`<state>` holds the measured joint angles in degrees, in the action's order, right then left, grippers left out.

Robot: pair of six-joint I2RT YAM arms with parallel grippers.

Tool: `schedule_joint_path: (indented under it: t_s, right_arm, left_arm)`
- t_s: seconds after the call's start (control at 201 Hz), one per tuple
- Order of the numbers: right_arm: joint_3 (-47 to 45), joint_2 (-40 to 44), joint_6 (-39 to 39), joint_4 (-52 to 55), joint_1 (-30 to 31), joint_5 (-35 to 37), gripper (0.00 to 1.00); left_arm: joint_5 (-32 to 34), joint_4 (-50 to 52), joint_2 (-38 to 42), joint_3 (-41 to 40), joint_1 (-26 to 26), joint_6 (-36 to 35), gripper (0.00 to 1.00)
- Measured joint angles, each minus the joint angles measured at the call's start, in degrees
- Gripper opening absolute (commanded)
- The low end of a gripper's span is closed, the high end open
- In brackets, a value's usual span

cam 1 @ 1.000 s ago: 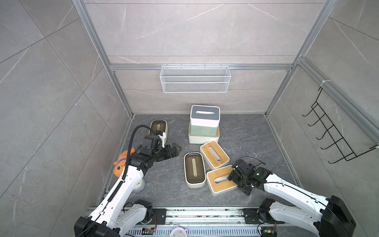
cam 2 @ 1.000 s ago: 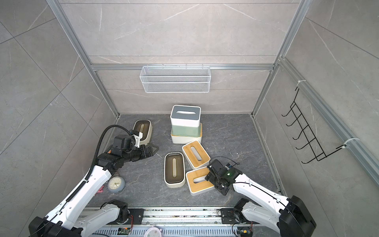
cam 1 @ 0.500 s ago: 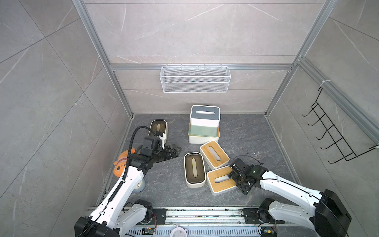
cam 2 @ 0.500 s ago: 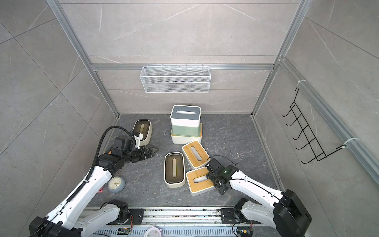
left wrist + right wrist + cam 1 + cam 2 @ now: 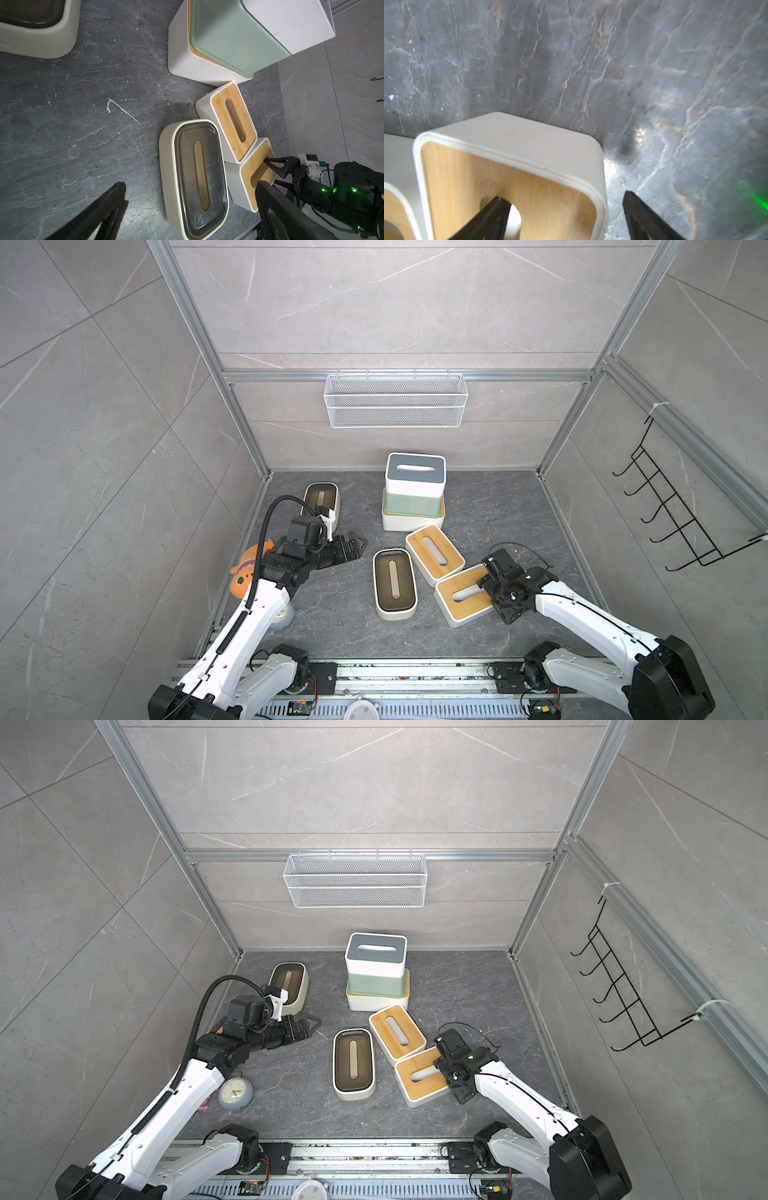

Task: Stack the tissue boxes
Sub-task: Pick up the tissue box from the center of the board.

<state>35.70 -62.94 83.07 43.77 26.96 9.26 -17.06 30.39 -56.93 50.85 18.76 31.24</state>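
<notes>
While four boxes lie loose, the step in hand reads as the right jaws taking the nearest bamboo-lid box point(image 5: 465, 595).

Top views:
- The right arm point(image 5: 582, 614) reaches in. The right jaws stand spread over that box's end, not clamped.
- The second bamboo-lid box point(image 5: 434, 553) lies just beyond the right jaws and touches the first.
- The near dark-lid box point(image 5: 394, 585) lies to the left of both.
- The stack stands well ahead of the right jaws: grey-blue-lid box point(image 5: 415, 475) on sage green box point(image 5: 411, 504) on white base box point(image 5: 407, 524).
- The left arm point(image 5: 166, 1106) is extended. The left jaws are wide open and empty above the tabletop point(image 5: 332, 614), with the far dark-lid box point(image 5: 320, 497) off to their side.

Left wrist view:
- Both left fingers point(image 5: 99, 214) are splayed, with nothing between them.
- The near dark-lid box point(image 5: 197, 176) lies ahead of them.
- One right finger point(image 5: 276, 166) dips at the bamboo lid's slot.

Right wrist view:
- The inner finger point(image 5: 488, 218) is at the slot.
- The outer finger point(image 5: 643, 220) hangs outside the end wall, clear of it.

Handling, as judged:
- Sink the inner finger deep and close squarely on the end wall.
- Lift straight up so that the touching neighbour is not dragged.
- An end grip will likely let the box droop, so level it before setting it on the stack.

Against the earlier frames:
- The right arm has moved right and forward along with the box and its wrist has turned.
- The nearest bamboo-lid box has shifted right and forward; the other boxes are unmoved.
- The left arm is nearly unchanged.
</notes>
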Motion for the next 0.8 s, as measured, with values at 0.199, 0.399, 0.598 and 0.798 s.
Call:
schedule_joint_path:
  t_s: [0.199, 0.399, 0.598, 0.798]
  right_arm:
    - [0.2, 0.7, -0.5, -0.2, 0.3, -2.1, 0.85]
    - [-0.5, -0.1, 1.4, -2.3, 2.7, -3.2, 0.81]
    - [-1.8, 0.0, 3.5, -3.3, 2.8, -3.2, 0.72]
    - [-2.1, 0.2, 4.8, -3.5, 2.8, -3.0, 0.66]
  left_arm:
    - [-0.6, -0.4, 0.3, -0.6, 0.0, 0.0, 0.99]
    - [-1.5, -1.1, 0.5, -1.9, 0.0, 0.3, 0.99]
    - [-1.6, -1.4, 0.7, -2.4, 0.0, 0.5, 0.99]
    - [-1.6, -1.7, 1.3, -2.7, 0.0, 0.8, 0.99]
